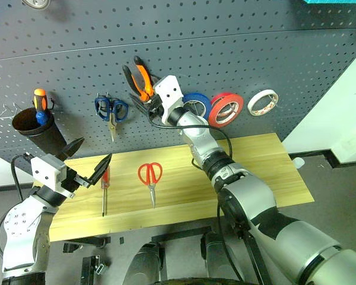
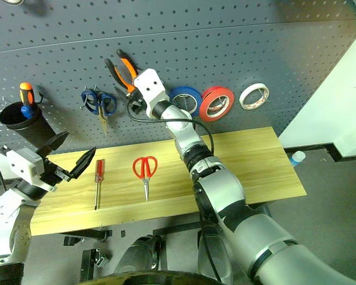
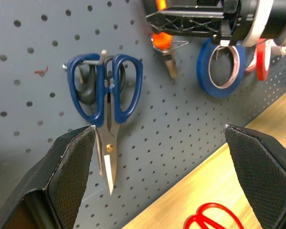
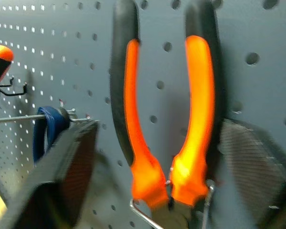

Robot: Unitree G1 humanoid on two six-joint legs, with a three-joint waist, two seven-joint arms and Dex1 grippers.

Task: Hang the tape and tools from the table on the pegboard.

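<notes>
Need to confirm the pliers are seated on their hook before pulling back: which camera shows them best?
The right wrist view: the pliers hang handles-up, close in, head resting in a wire hook, between the open right claw fingers. Both eye views show them smaller on the pegboard, partly behind that claw. The left wrist view shows just their head and part of the handles.

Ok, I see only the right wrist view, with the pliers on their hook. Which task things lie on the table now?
Observer: The red-handled scissors and the red-handled screwdriver lie on the table.
Operator: And where is the red tape?
Observer: The red tape hangs on the pegboard, between the blue roll and the white roll.
Operator: Is the left hand free?
Observer: Yes, the left hand is open and holds nothing.
</notes>
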